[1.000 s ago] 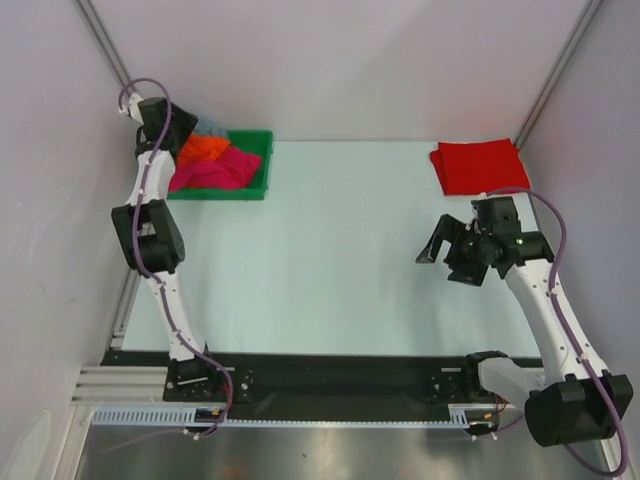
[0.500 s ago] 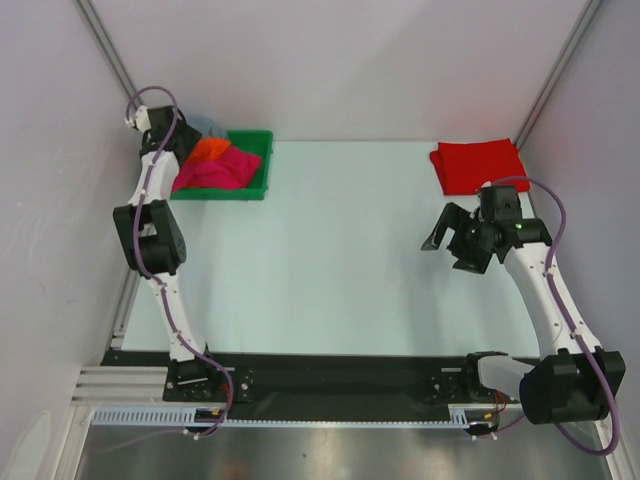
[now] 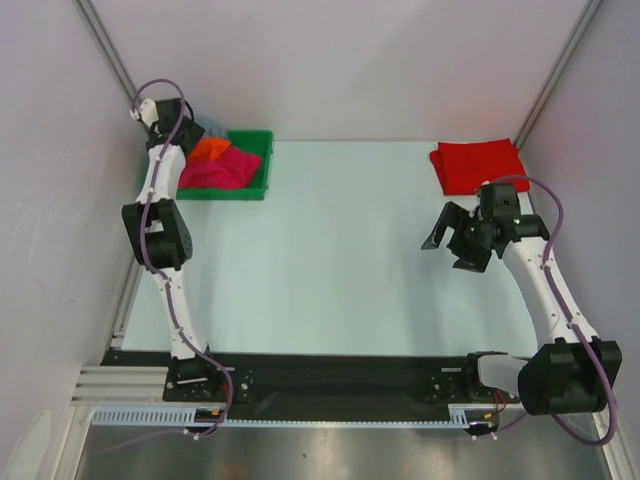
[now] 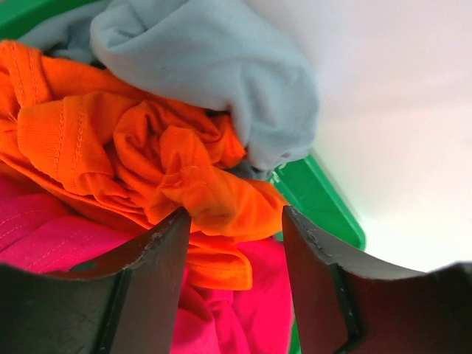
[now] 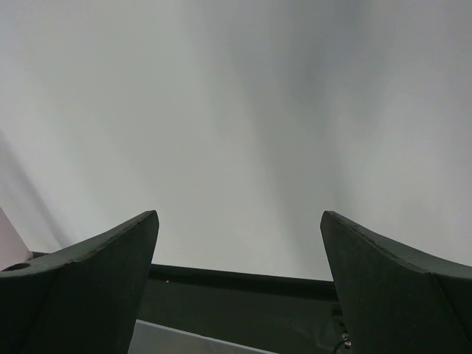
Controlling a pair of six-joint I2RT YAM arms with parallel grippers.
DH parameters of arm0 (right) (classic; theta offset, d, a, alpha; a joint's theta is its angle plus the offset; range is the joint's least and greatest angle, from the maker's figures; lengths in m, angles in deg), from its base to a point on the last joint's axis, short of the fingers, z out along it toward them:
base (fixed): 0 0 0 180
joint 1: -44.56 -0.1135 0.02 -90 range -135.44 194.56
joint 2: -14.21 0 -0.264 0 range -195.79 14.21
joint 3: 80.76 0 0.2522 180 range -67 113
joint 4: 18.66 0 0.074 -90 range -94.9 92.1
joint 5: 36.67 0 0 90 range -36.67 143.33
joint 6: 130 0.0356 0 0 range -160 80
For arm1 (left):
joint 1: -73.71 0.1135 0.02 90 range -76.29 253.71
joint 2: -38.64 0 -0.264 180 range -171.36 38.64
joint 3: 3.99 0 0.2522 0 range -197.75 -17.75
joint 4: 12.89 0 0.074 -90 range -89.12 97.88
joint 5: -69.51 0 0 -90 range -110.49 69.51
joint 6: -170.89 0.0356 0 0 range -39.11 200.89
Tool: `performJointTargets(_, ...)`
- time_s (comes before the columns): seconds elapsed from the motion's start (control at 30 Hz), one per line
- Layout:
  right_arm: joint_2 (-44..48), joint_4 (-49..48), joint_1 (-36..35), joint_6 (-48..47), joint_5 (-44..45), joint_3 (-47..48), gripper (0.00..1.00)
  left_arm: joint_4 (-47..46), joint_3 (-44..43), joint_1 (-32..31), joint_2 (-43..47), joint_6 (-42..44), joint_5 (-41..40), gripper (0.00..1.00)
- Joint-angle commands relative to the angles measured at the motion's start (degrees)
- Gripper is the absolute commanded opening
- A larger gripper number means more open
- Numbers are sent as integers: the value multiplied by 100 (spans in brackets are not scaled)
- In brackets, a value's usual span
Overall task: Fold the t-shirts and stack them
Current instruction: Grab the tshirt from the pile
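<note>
Nearest, the right gripper point(image 3: 441, 233) hangs over the right half of the pale table point(image 3: 320, 260), its jaws spread wide with nothing between them. Farther back on the left, the left gripper point(image 4: 236, 214) is tipped into the green tray point(image 3: 256, 160), its jaws apart on either side of a bunched fold of the orange shirt point(image 4: 110, 133), which lies crumpled between the grey shirt point(image 4: 206, 66) and the pink shirt point(image 4: 243, 317). In the far right corner, beyond the right gripper, the red shirt point(image 3: 478, 165) lies folded flat on the table.

Heaped t-shirts point(image 3: 215, 165) crowd the green tray point(image 3: 262, 170); the table point(image 3: 330, 250) right of it seems open up to the red shirt point(image 3: 478, 165).
</note>
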Motion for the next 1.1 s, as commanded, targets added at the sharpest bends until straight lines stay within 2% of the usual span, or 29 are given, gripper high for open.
performJointTargets(0.0, 157, 86, 26, -86, 99, 252, 100, -107, -193, 34, -104, 78, -122, 58)
performJointTargets(0.13, 245, 121, 26, -16, 169, 199, 100, -177, -26, 34, -78, 166, -122, 54)
performJointTargets(0.23, 289, 139, 35, 19, 169, 173, 100, -194, -61, 25, -122, 123, -104, 33)
performJointTargets(0.27, 289, 130, 35, 37, 169, 147, 100, -247, -61, 34, -105, 131, -87, 19)
performJointTargets(0.37, 333, 121, 35, 64, 143, 94, 100, -511, -157, -1, 1, 219, 10, 0)
performJointTargets(0.5, 386, 130, 26, 55, 161, 49, 100, -765, -465, -45, 141, 88, 518, 0)
performJointTargets(0.77, 536, 156, 44, -77, 38, 67, 100, -2427, -561, -405, 897, -1449, 1318, 0)
performJointTargets(0.8, 553, 191, 35, -95, 11, 67, 100, -2923, -631, -440, 906, -1729, 1511, 0)
performJointTargets(0.83, 562, 217, 35, -130, 2, 58, 100, -3093, -824, -467, 889, -2237, 1583, 0)
performJointTargets(0.9, 649, 209, 35, -148, -68, 23, 100, -3218, -1236, -625, 810, -2566, 1592, 0)
performJointTargets(0.97, 755, 209, 35, -200, -147, -21, 100, -3209, -1861, -765, 783, -2620, 1601, 1)
performJointTargets(1.07, 843, 244, 26, -244, -217, -73, 100, -3455, -2003, -1073, 1055, -2786, 1767, 0)
